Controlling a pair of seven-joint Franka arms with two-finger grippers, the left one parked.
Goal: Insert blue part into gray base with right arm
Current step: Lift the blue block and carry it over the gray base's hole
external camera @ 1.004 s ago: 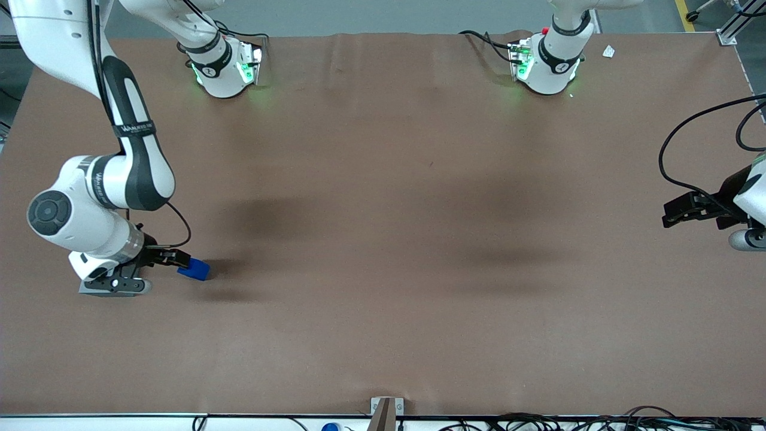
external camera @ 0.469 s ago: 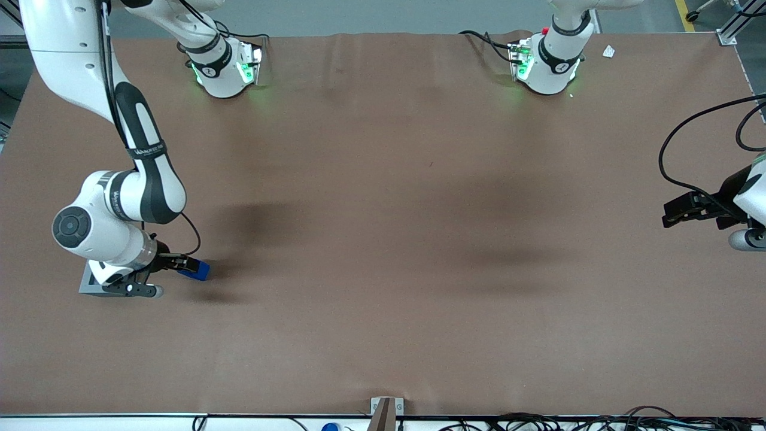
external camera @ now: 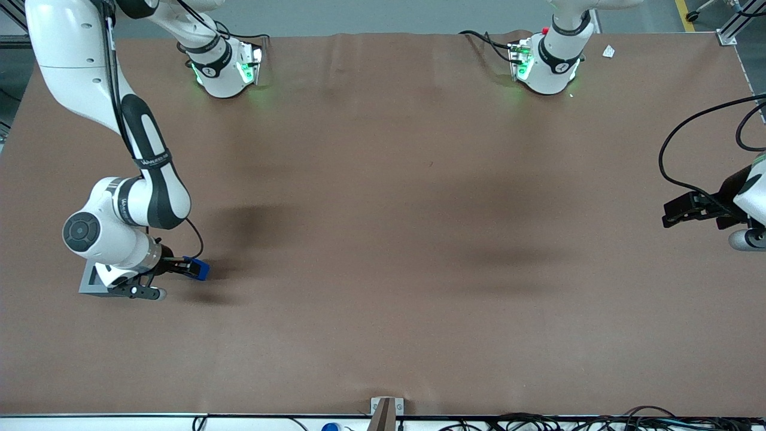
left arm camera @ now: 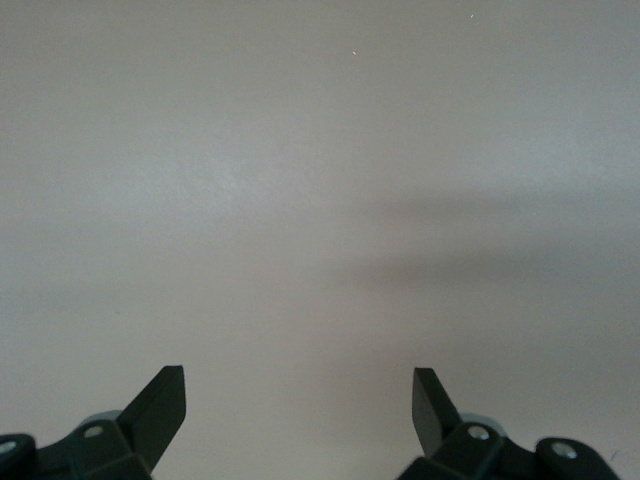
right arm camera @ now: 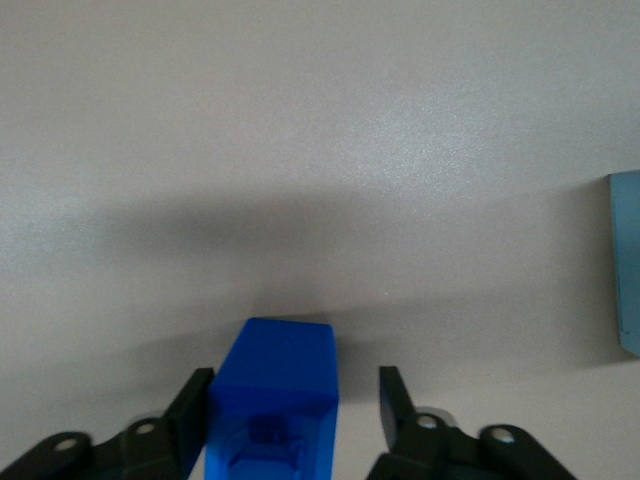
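Observation:
The blue part (external camera: 198, 269) lies on the brown table toward the working arm's end. My right gripper (external camera: 189, 267) is low over it with the block between the fingers. In the right wrist view the blue part (right arm camera: 275, 400) touches one finger (right arm camera: 196, 405), while a gap separates it from the other finger (right arm camera: 391, 400); the gripper (right arm camera: 295, 376) is open. The gray base (external camera: 90, 282) stands beside the block, farther toward the working arm's end, mostly hidden under the wrist. One edge of it shows in the right wrist view (right arm camera: 626, 262).
The brown table cover (external camera: 419, 239) stretches toward the parked arm's end. Two arm bases (external camera: 224, 69) (external camera: 547, 66) stand at the table's edge farthest from the front camera. A small bracket (external camera: 386, 407) sits at the near edge.
My right arm's wrist has shifted toward the blue part and more of the gray base's corner is uncovered. The fingers now reach around the block. The block has stayed in place.

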